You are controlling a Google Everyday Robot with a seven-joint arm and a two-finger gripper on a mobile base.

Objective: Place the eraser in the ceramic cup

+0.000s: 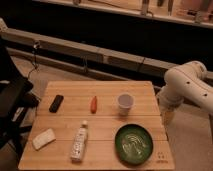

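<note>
A black oblong eraser (56, 103) lies flat on the left side of the wooden table (107, 125). A white ceramic cup (125, 102) stands upright right of the table's middle, toward the back. My white arm comes in from the right, and the gripper (167, 118) hangs pointing down just off the table's right edge, to the right of the cup and far from the eraser. It holds nothing that I can see.
An orange-red carrot-like item (93, 104) lies between eraser and cup. A green bowl (134, 144) sits at front right, a plastic bottle (78, 142) lies at front middle, and a pale block (43, 139) at front left. A black chair (12, 107) stands left of the table.
</note>
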